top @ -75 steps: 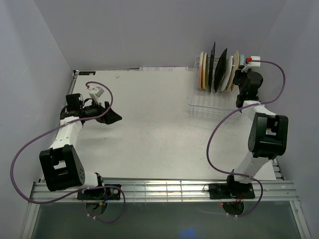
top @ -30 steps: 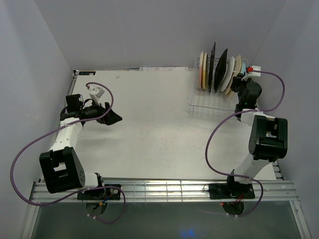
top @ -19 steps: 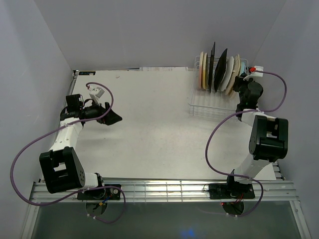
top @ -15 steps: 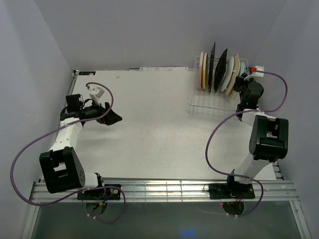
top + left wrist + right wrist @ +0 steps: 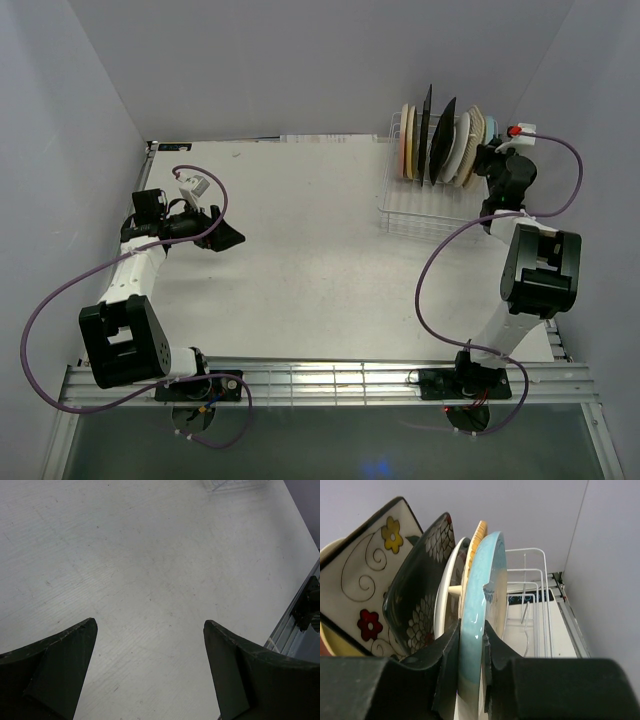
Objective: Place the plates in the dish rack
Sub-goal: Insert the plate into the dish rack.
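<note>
The white wire dish rack (image 5: 412, 212) stands at the far right of the table, with several plates upright in its back half. My right gripper (image 5: 483, 650) is shut on the rim of the round blue-cream plate (image 5: 479, 610), the rightmost one in the rack (image 5: 489, 128). Beside it stand a yellow ribbed plate (image 5: 479, 534), a white round plate (image 5: 446, 597), the square black floral plate (image 5: 422, 580) and the square cream floral plate (image 5: 360, 575). My left gripper (image 5: 150, 630) is open and empty over bare table at the left (image 5: 222, 237).
The rack's front slots and tines (image 5: 527, 587) are unoccupied to the right of the blue plate. The right wall (image 5: 610, 570) is close beside the rack. A metal rail (image 5: 320, 378) runs along the near table edge.
My right gripper has shifted right and slightly back with the blue-cream plate in it, tipping the plate more upright at the rack's right end. The left arm has not moved.
</note>
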`<control>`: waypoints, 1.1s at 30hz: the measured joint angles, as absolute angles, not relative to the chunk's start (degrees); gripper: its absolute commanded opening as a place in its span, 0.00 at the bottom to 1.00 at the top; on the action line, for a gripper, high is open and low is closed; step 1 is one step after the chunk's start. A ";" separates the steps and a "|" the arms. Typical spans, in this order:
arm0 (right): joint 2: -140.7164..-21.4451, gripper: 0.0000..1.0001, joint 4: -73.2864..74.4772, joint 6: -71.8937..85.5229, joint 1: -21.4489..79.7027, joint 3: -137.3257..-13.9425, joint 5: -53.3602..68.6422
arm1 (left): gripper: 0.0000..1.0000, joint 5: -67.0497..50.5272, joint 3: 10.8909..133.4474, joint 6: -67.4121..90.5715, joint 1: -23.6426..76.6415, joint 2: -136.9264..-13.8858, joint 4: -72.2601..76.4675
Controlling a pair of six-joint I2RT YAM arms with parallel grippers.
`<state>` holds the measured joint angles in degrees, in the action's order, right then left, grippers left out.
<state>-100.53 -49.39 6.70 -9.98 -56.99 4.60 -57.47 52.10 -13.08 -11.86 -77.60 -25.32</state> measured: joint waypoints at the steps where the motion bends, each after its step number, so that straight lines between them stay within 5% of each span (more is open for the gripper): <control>1: -101.10 0.08 -49.39 6.72 -10.07 -57.93 4.73 | 0.98 -57.47 52.10 -13.08 -11.86 -77.60 -25.34; 10: -106.28 0.08 -49.50 6.76 -10.20 -65.89 5.30 | 0.98 -57.43 52.10 -13.06 -11.86 -77.60 -25.43; 18: -106.61 0.14 -51.13 7.01 -10.33 -65.32 5.56 | 0.98 -57.43 52.10 -13.06 -11.86 -77.60 -25.43; 33: -106.91 0.08 -57.76 12.88 -13.52 -59.79 8.49 | 0.98 -57.45 52.10 -13.08 -11.81 -77.21 -25.45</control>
